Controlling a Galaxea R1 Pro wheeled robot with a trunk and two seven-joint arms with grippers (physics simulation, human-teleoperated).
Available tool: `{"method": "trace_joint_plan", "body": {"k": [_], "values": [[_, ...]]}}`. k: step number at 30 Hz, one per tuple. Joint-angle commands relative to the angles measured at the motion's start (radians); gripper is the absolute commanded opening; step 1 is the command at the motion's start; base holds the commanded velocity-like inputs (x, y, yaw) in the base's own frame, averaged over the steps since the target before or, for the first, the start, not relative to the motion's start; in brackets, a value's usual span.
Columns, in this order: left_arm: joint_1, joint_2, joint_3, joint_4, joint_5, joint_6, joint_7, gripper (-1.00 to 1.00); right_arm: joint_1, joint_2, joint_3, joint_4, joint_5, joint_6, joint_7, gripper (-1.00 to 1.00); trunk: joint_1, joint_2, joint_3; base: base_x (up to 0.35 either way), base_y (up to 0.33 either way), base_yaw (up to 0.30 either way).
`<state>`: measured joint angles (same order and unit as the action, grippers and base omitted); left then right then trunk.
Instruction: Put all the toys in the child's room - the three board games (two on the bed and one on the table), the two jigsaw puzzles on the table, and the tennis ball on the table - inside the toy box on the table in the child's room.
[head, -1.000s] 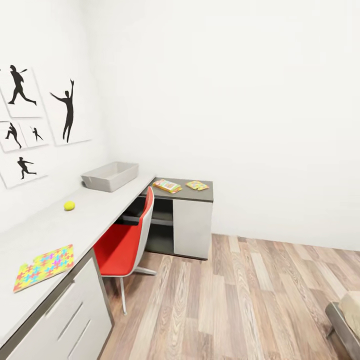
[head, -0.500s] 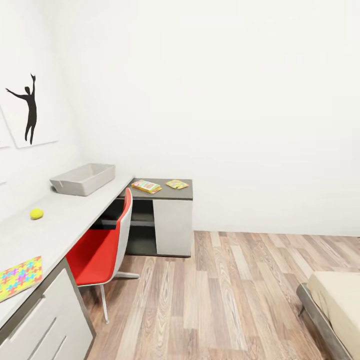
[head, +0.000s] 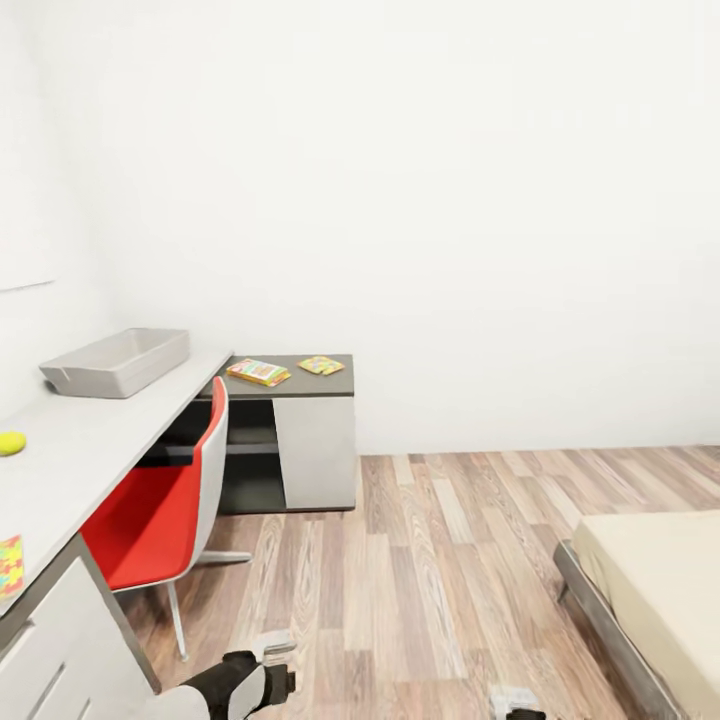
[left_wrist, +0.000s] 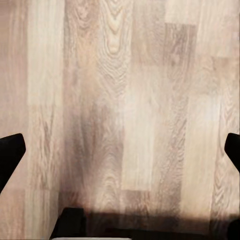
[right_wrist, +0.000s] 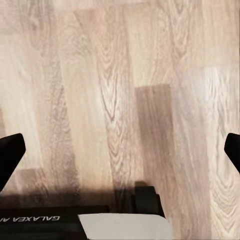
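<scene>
Toy box (head: 115, 362): shallow, light-grey, sloping-sided.

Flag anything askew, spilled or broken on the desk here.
Nothing stands out. The light-grey tray-like toy box sits upright on the L-shaped desk, the small yellow-green tennis ball rests on the top, and two colourful flat items lie flat on the dark section.

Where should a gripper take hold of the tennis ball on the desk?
Probably from straight above, fingers closing across its widest part. The tennis ball is round and sits alone on the light-grey table, well apart from the toy box, so any horizontal closing direction should work.
</scene>
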<state>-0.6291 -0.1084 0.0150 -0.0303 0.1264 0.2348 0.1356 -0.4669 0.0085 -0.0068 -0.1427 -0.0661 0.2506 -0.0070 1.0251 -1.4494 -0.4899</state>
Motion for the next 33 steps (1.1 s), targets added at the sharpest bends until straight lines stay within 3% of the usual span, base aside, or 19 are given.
{"method": "trace_joint_plan", "body": {"k": [1, 5, 11, 13, 19, 24, 33], "values": [[-0.001, 0.0, 0.001, -0.002, 0.011, 0.006, 0.005, 1.0, -0.001, 0.0, 0.0, -0.001, -0.007, 0.006, -0.001, 1.0, 0.0, -0.001, -0.003, 0.0, 0.0, -0.199], [-0.077, -0.019, 0.002, -0.008, 0.047, 0.016, 0.01, 1.0, -0.077, -0.007, -0.001, -0.004, -0.022, 0.036, -0.002, 1.0, 0.0, -0.001, -0.008, 0.0, 0.0, -0.177], [-0.13, -0.035, 0.002, -0.032, 0.092, 0.024, 0.012, 1.0, -0.149, -0.013, 0.0, -0.005, -0.029, 0.078, -0.004, 1.0, 0.0, -0.001, -0.017, 0.0, 0.0, -0.117], [-0.149, -0.049, 0.001, -0.05, 0.116, 0.034, 0.012, 1.0, -0.194, -0.016, 0.0, -0.005, -0.032, 0.129, -0.005, 1.0, 0.0, -0.001, -0.02, 0.0, 0.0, -0.062], [-0.167, -0.062, 0.001, -0.066, 0.139, 0.061, 0.011, 1.0, -0.256, -0.026, 0.0, -0.013, -0.034, 0.231, -0.005, 1.0, 0.0, -0.001, -0.029, 0.0, 0.0, -0.039], [-0.173, -0.066, 0.0, -0.076, 0.157, 0.083, 0.007, 1.0, -0.311, -0.049, 0.001, -0.059, -0.035, 0.364, -0.004, 1.0, 0.0, -0.001, -0.036, 0.0, 0.0, -0.044], [-0.165, -0.066, 0.0, -0.083, 0.168, 0.069, 0.005, 1.0, -0.327, -0.065, 0.001, -0.169, -0.035, 0.442, -0.003, 1.0, 0.0, -0.001, -0.043, 0.0, 0.0, -0.055]]}}
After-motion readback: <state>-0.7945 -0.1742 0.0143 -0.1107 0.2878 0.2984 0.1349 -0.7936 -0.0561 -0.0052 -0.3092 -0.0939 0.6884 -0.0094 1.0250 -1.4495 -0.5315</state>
